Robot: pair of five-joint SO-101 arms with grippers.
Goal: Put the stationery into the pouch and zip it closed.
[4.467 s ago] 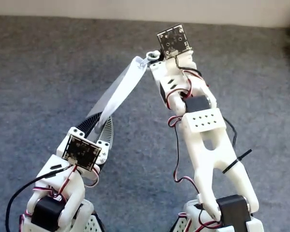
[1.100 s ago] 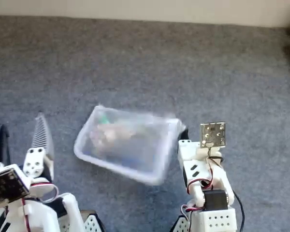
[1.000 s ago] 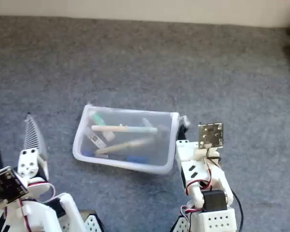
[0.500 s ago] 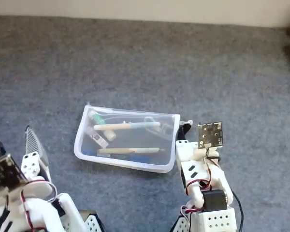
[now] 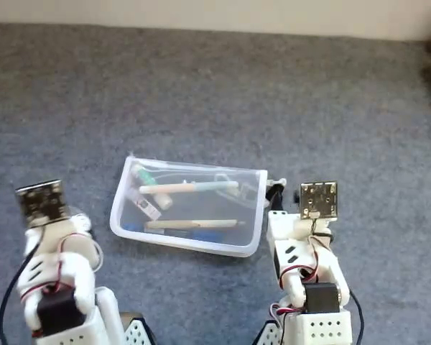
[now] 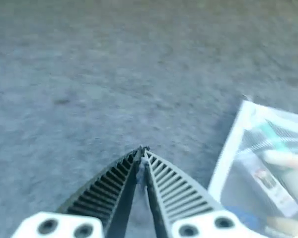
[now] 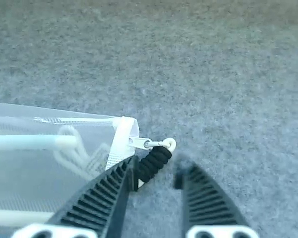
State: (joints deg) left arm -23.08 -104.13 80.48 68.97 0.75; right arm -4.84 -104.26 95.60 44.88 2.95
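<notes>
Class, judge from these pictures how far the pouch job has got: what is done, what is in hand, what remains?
Done: the pens lie inside the pouch, flat on the table, its zip pull at the end corner, so it looks zipped. In hand: nothing; the left gripper is shut empty, the right gripper open beside the pull. Left: probably only checking the zip.
</notes>
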